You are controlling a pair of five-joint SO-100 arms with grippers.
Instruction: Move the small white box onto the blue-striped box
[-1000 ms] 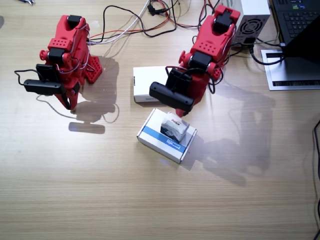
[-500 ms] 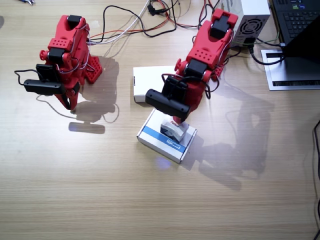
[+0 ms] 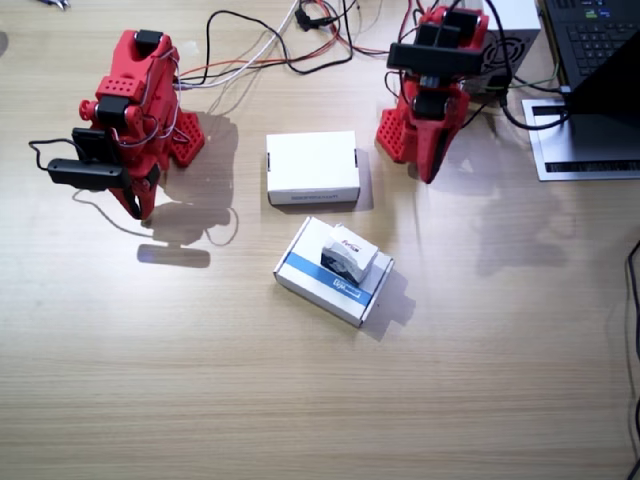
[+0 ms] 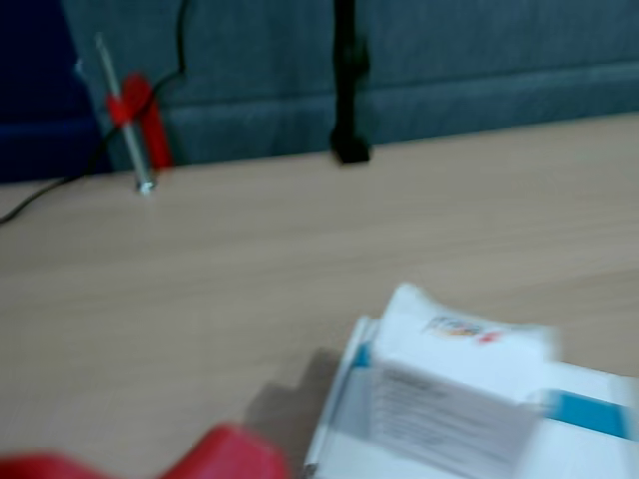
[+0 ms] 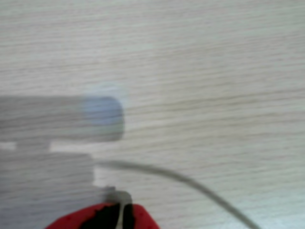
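Two boxes were stacked when you looked: the small white box [image 3: 346, 254] sat on top of the blue-striped box [image 3: 333, 271], a bit tilted, with no gripper touching it. In a wrist view the small white box [image 4: 461, 371] showed blurred on the striped one. Just behind that stack lay the plain white box [image 3: 312, 167]. Further back, beside it, your left arm [image 3: 435, 75] was folded up; its gripper [image 3: 432, 165] pointed down, and I couldn't tell if the jaws were spread. Same for the right gripper [image 3: 137, 205].
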